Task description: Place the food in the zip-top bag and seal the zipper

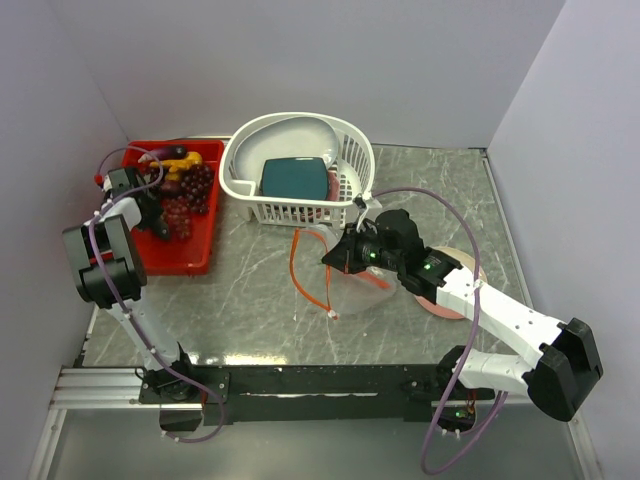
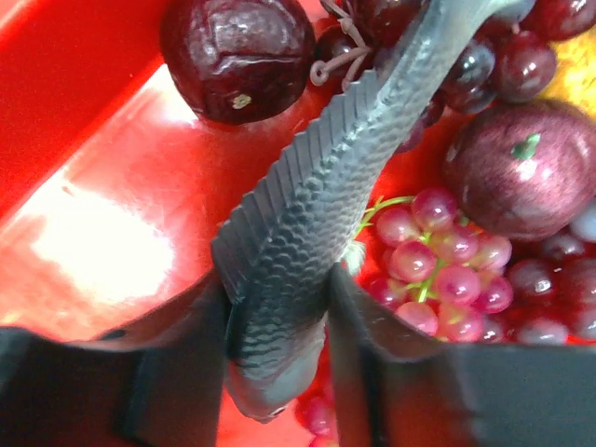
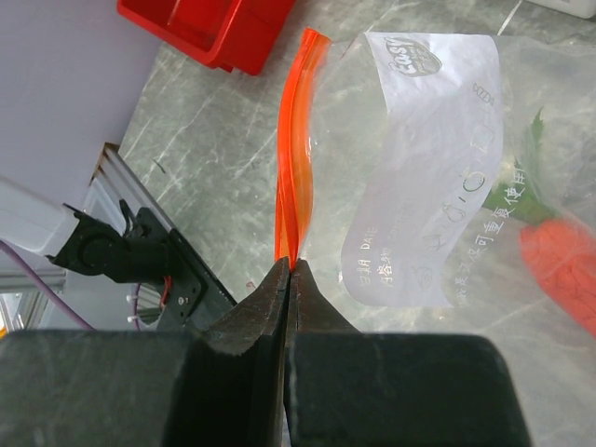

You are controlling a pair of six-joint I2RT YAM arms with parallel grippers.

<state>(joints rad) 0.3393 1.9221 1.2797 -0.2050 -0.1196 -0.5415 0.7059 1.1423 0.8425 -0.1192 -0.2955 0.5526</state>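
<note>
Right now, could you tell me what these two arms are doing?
The left gripper is down in the red bin, shut on the grey fish among the grape bunches. The right gripper pinches the zipper strip at the mouth of the zip-top bag, in front of the white basket. A carrot shows through the plastic; the fish is not yet bagged.

We list: left arm (image 1: 105,262) reaching forward, left pincer (image 2: 277,317) clamped on fish (image 2: 321,200); right arm (image 1: 500,315) stretched toward centre, right pincer (image 3: 289,275) pinching zipper (image 3: 294,158).
</note>
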